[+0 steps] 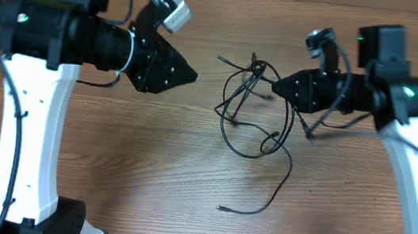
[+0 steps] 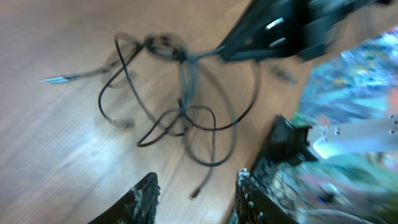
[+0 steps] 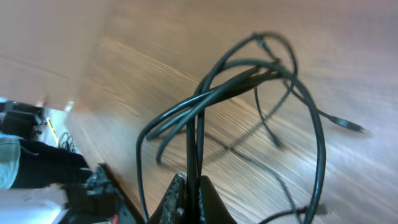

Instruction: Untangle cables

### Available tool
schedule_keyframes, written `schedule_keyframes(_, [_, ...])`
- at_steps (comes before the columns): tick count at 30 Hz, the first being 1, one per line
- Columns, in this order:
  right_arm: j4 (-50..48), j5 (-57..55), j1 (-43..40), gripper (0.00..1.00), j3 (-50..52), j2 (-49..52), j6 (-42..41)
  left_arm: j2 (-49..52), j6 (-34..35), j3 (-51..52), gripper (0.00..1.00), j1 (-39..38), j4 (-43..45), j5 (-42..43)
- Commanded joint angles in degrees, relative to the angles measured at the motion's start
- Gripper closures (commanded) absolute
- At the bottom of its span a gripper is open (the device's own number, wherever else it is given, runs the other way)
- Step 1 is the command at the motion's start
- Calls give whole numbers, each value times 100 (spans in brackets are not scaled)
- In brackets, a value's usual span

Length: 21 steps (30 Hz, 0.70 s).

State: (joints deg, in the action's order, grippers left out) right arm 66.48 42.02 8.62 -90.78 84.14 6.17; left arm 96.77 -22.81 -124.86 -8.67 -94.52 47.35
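1. Right gripper (image 3: 188, 198): fingers pinched tight on a few strands of the cables (image 3: 249, 81). No gap shows between the pads. The strands run straight out of the tip.
2. The held strands fan into big loops just past the tip. The shadow lies apart from them on the wood, so that end of the bunch is off the surface.
3. Left gripper (image 2: 196, 182): fingers (image 2: 144, 196) stand apart with a moderate gap and hold nothing. Only bare wood shows between them.
4. Overhead: the left tip sits to the left of the bunch, pointing at it, not touching. The right tip is on the bunch's upper right edge, just right of the densest crossing.
5. The cables are one tangled bunch near mid-table, between the two grippers and closer to the right one. Several thin black loops cross each other. I can't tell how many separate wires there are.
6. One long tail (image 1: 278, 188) leaves the bunch toward the front edge, curls back left and ends in a small plug (image 1: 220, 207) hanging above the table (image 1: 147, 165).
7. Another plug end (image 2: 56, 79) sticks out to the side in the left wrist view, in the air. That view is blurred, so there's no finer detail.
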Motion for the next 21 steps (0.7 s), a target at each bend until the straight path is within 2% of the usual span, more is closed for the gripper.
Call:
schedule_keyframes(1, [-11,444,4,96,-199,-507,-138,-2,-688,496,59,-188,-17,520])
schedule_keyframes(6, [15,518,4,96,-199,-861,-361,-2,-1130,1034,58,-573,114,667])
schedule_keyframes(13, [55,568,4,96,-197,-901,-621,-2,-1128,1217,59,-1027,514,669])
schedule_keyframes(21, [52,1840,4,96,-197,-903,-623,-2,-1128,1222,63,-1060,647,669])
